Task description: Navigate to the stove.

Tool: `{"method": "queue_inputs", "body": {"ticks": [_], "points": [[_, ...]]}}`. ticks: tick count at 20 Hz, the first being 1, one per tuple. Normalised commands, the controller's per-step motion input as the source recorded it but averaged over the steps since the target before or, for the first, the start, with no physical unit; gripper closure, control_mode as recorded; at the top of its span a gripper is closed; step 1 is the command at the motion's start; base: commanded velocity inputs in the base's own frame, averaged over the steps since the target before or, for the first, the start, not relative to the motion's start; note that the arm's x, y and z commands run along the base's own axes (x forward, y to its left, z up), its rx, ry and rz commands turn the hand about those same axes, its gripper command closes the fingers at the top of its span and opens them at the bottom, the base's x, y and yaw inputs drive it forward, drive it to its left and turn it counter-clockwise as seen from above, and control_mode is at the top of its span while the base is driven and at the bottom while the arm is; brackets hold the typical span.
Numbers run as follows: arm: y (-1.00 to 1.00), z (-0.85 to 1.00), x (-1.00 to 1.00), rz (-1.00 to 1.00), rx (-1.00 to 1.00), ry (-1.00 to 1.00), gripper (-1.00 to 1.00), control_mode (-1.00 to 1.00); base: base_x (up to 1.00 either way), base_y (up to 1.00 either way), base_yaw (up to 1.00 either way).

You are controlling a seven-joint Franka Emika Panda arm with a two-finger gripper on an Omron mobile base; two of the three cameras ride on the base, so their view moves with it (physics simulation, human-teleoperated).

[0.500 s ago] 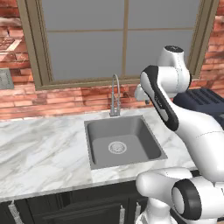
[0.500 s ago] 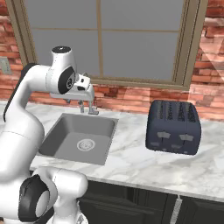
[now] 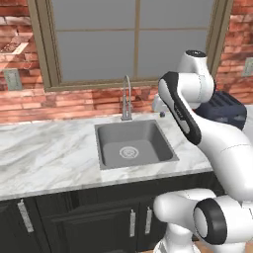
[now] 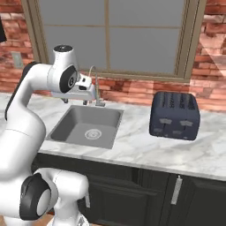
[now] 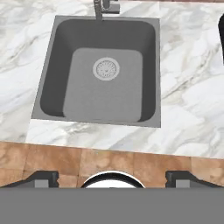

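Note:
The stove is out of view. I face a grey square sink [image 3: 134, 144] set in a marble counter [image 3: 44, 158], with its faucet [image 3: 126, 99] under a window. My gripper [image 3: 159, 105] hangs in front of the counter, short of the sink, also visible beside the faucet from the right [image 4: 89, 94]. In the hand view its fingertips [image 5: 42, 177] stand wide apart with nothing between them, so the gripper [image 5: 111, 178] is open. That camera looks straight down into the sink [image 5: 103, 72] and its drain.
A dark blue toaster [image 4: 174, 115] stands on the counter right of the sink. Dark cabinet doors [image 3: 99, 222] with silver handles run below the counter. Brick wall and a wall outlet [image 3: 12, 79] are behind. Tiled floor [image 5: 109, 159] shows before the counter.
The whole picture has shifted: sink, counter and toaster sit a little higher in both base views and more cabinet front shows, so the base has moved. The arm keeps its pose.

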Motion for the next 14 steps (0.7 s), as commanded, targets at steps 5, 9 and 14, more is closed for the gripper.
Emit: {"method": "queue_inputs", "body": {"ticks": [5, 9, 14], "points": [[0.0, 0.0, 0.0, 0.0, 0.0, 0.0, -1.0, 1.0, -1.0, -0.01, 0.2], [0.0, 0.0, 0.0, 0.0, 0.0, 0.0, -1.0, 1.0, -1.0, -0.01, 0.0], [0.0, 0.0, 0.0, 0.0, 0.0, 0.0, -1.0, 1.0, -0.7, 0.0, -0.31]]}}
